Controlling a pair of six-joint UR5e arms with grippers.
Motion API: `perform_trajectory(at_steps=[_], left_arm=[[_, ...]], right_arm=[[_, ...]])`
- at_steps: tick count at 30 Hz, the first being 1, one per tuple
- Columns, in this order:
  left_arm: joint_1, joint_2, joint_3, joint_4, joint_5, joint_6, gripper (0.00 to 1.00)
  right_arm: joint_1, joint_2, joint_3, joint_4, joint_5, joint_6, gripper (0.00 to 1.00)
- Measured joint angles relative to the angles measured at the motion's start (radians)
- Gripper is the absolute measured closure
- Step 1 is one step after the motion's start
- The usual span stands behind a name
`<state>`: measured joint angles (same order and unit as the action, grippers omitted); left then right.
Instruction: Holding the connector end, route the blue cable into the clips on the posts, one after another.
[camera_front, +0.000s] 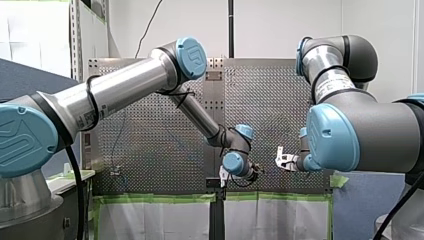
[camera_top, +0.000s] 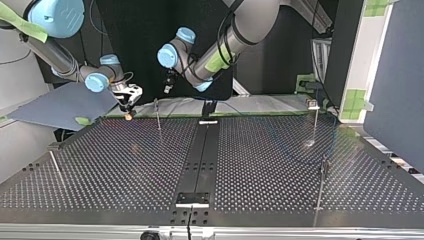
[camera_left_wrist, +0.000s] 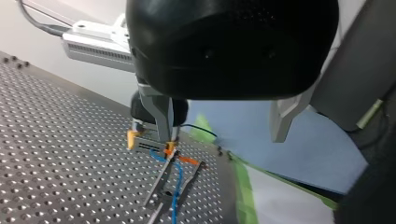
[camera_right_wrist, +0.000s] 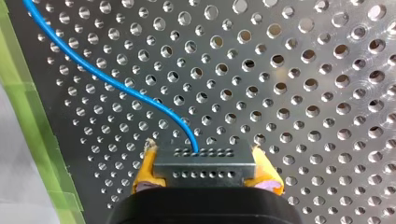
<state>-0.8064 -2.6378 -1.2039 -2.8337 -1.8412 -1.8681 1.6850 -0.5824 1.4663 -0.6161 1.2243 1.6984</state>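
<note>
My right gripper (camera_right_wrist: 205, 173) is shut on the grey connector (camera_right_wrist: 205, 161), with a yellow pad (camera_right_wrist: 144, 170) on each side of it. The blue cable (camera_right_wrist: 116, 81) leaves the connector's face and curves away over the perforated table (camera_right_wrist: 303, 70). In the top view my right gripper (camera_top: 129, 99) hangs low over the table's far edge at the left, close to a thin post (camera_top: 157, 114). My left gripper (camera_left_wrist: 222, 139) stands open with nothing between its metal fingers (camera_left_wrist: 161, 116). Ahead of it are the connector (camera_left_wrist: 147, 144) and the hanging cable (camera_left_wrist: 177, 182). My left gripper (camera_top: 169, 84) hovers beside the right one.
Other thin posts stand at the top view's left (camera_top: 55, 167) and right (camera_top: 316, 122), (camera_top: 322, 185). A black rail (camera_top: 200, 150) runs down the table's middle. Green tape (camera_right_wrist: 28, 116) lines the table's edge. A grey-blue sheet (camera_top: 60, 105) lies beyond the far left corner.
</note>
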Motion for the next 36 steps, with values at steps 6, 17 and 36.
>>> perform_trajectory(at_steps=[6,17,36], left_arm=[[0.003,0.0,0.0,-0.043,-0.016,0.041,0.0],[0.007,0.0,0.0,-0.053,-0.029,0.054,0.0],[0.008,0.0,0.0,-0.052,-0.028,0.045,0.0]], right_arm=[[0.0,0.0,0.0,0.002,0.0,0.0,1.0],[0.0,0.0,0.0,0.003,0.0,0.0,1.0],[0.0,0.0,0.0,0.003,0.0,0.0,1.0]])
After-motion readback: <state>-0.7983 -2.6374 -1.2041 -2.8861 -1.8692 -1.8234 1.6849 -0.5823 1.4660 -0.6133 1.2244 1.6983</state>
